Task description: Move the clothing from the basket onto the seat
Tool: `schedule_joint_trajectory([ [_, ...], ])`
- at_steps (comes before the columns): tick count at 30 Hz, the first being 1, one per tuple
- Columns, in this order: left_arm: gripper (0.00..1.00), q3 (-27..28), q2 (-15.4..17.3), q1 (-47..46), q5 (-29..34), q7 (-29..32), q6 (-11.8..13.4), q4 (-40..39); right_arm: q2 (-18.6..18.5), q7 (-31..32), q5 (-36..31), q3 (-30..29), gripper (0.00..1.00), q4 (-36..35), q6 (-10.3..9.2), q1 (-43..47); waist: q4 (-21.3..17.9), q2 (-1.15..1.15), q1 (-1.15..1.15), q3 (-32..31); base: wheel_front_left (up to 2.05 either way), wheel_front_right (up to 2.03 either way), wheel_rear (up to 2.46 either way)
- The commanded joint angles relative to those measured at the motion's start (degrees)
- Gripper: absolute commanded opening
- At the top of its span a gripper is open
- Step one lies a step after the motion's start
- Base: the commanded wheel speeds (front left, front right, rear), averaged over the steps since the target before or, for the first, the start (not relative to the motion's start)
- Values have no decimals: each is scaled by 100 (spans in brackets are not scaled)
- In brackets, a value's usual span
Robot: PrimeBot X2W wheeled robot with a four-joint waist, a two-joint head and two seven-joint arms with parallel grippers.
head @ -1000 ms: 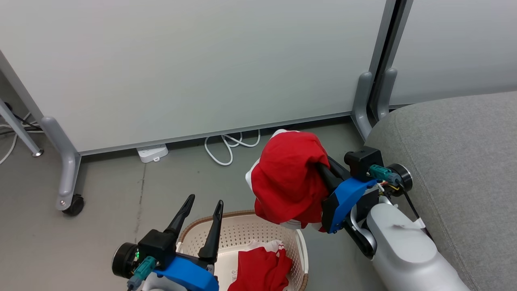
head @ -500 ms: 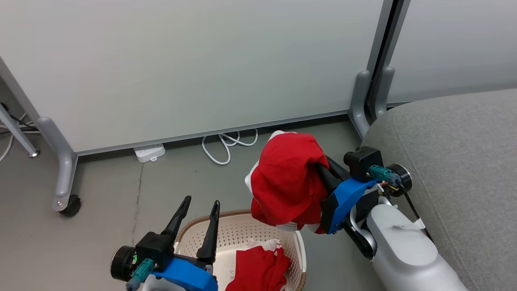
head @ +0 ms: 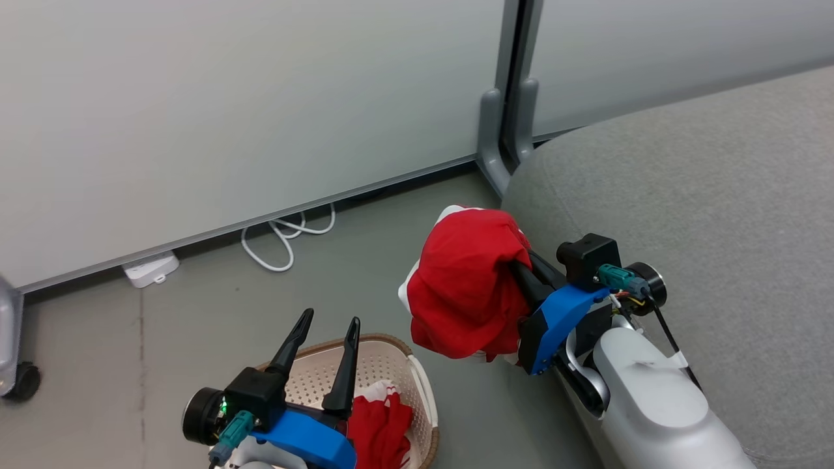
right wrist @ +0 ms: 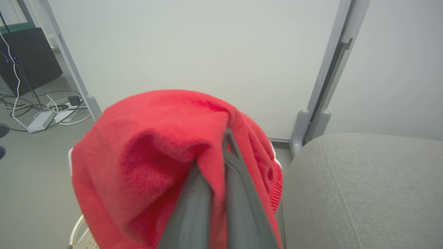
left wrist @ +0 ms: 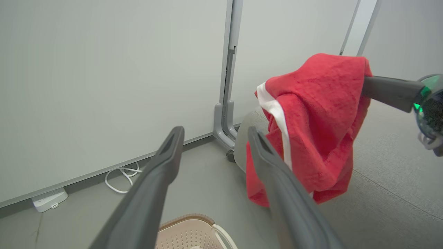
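Clearly, the right gripper [right wrist: 218,162] has its fingers clenched on a red garment [head: 466,286]. The garment hangs bunched just off the seat [head: 717,195] at its rounded left corner, mostly over the floor [head: 365,280] rather than the cushion. The right wrist view shows the pinch itself, with cloth drawn in between the two dark fingers and spilling over both. In the head view those tips are buried in the bundle.

The left wrist view shows a white stripe [left wrist: 278,117] running down the garment from top to bottom. Its long axis hangs roughly upright, with the loose end pointing at the floor.

The left gripper [head: 331,319], well left of the seat, has its fingers released and spread with nothing between them, above the basket [head: 391,343]. The head view shows more red clothing [head: 378,430] lying in that basket, which stands on the floor apart from the seat.

The seat is grey fabric with a stitched seam. Behind it stand pale panels [head: 228,98] joined at a grey post [head: 505,78]. Left of the seat, a white cable [head: 280,238] and a power strip [head: 150,268] lie at the panel's foot. The right wrist view adds a black box [right wrist: 26,58] and more wires [right wrist: 57,107] far left of the seat.
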Motion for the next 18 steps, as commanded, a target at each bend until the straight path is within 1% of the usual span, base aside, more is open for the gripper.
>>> schedule_joint_trajectory([
  [1, 100, 12, 9, -92, 29, -27, -45, -15, -15, -25, -8, 6, 0, -33, 1, 46, -285, 0, 0, 90, 0, 0, 0],
  [11, 100, -77, 71, -148, -3, -27, -44, -79, -15, -73, 13, -115, 0, -66, 1, 74, -1171, 0, 0, 262, 0, 0, 0],
  [18, 100, -140, 124, -226, -4, -27, -45, -93, -11, -108, 6, -186, 0, -77, 1, 115, -1670, 0, 0, 386, 0, 0, 0],
])
